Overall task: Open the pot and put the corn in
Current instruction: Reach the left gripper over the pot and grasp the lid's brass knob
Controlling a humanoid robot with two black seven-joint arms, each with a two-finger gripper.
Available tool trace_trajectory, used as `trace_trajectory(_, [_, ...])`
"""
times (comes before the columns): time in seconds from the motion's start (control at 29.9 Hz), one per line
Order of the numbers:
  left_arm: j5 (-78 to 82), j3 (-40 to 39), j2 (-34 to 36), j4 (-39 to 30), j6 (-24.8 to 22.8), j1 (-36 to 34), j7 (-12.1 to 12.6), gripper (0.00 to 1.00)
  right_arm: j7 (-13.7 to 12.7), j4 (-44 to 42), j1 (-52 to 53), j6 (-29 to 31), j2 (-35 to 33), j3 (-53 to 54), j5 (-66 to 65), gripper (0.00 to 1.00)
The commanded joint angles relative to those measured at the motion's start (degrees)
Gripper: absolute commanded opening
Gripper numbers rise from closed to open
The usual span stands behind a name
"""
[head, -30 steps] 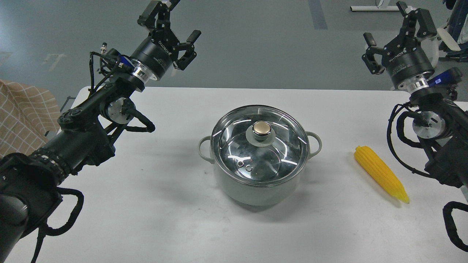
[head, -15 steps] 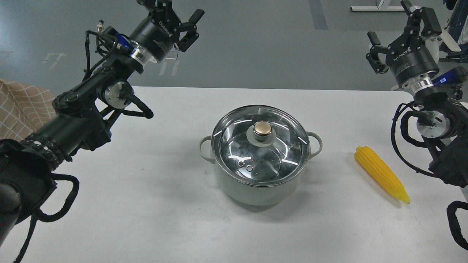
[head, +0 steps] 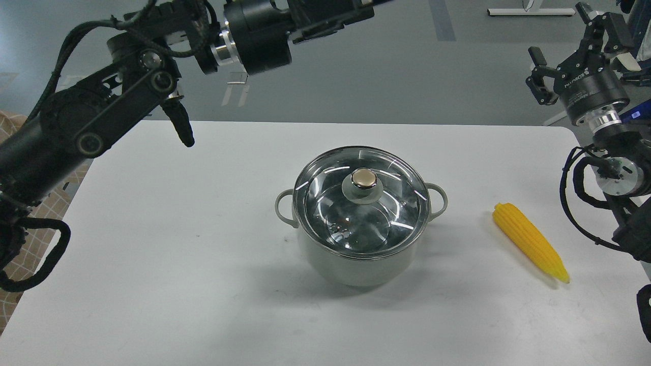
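Observation:
The pale grey-green pot (head: 356, 267) stands at the middle of the white table (head: 178, 254). Its glass lid (head: 376, 223) with a gold knob (head: 364, 178) sits closed on it. The yellow corn (head: 529, 243) lies on the table to the pot's right, pointed end toward me. My left gripper (head: 346, 12) is high above the table's far edge, up and left of the pot, lying sideways and partly cut off by the top of the view. My right gripper (head: 558, 29) is open and empty, raised beyond the table's far right corner, well above the corn.
A checked beige cloth (head: 30, 239) shows off the table's left edge. Grey floor lies beyond the far edge. My right arm's cables (head: 577, 203) hang close to the corn's right side.
My left arm has swung up and to the right, its gripper now turned sideways above the table's far edge. My right gripper has drifted slightly right. Pot, lid and corn have not moved.

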Motion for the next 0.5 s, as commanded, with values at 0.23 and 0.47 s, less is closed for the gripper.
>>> trace_trajectory(0.23, [30.1, 14.8, -1.9, -1.2, 10.7, 0.2, 0.0, 0.98, 0.0, 1.8, -1.7, 0.0, -1.5, 0.0, 0.0, 1.00])
trace_trajectory(0.47, [34.9, 17.1, -2.1, 0.4, 12.0, 4.3, 0.0, 0.98, 0.0, 2.0, -2.4, 0.0, -1.5, 0.0, 0.0, 1.00])
